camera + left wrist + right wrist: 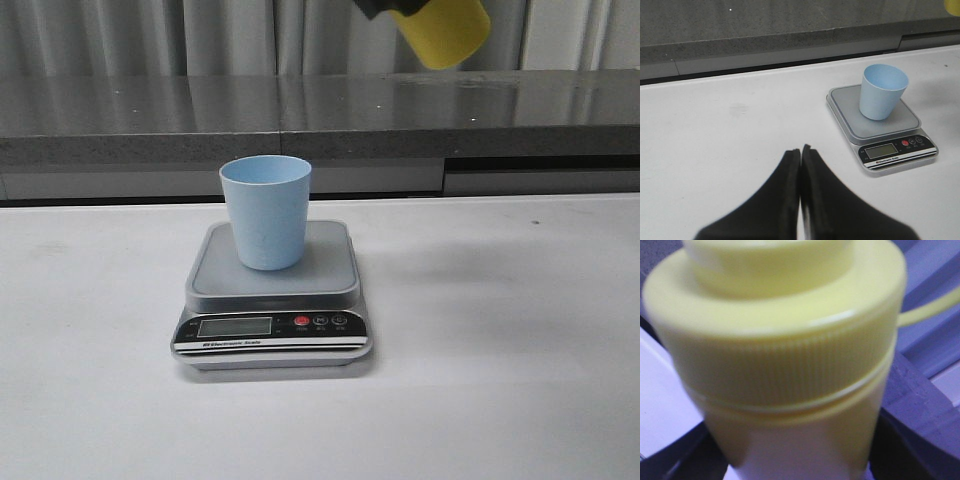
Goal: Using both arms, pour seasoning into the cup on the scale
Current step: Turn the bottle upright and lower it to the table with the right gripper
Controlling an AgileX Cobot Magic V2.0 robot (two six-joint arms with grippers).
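Note:
The pale blue cup (266, 210) stands upright on the silver-grey scale (275, 300) in the middle of the table; both also show in the left wrist view, the cup (882, 92) on the scale (885, 135). The yellow seasoning bottle (440, 28) hangs tilted at the top edge of the front view, above and right of the cup, only its base showing. In the right wrist view the bottle (785, 365) fills the picture, its ribbed cap collar up, held between my right gripper's dark fingers (675, 460). My left gripper (801, 152) is shut and empty over the bare table left of the scale.
A dark grey ledge (320, 120) runs along the back of the white table (520, 330), with a grey curtain behind it. The bottle's thin cap tether (930, 310) sticks out to the side.

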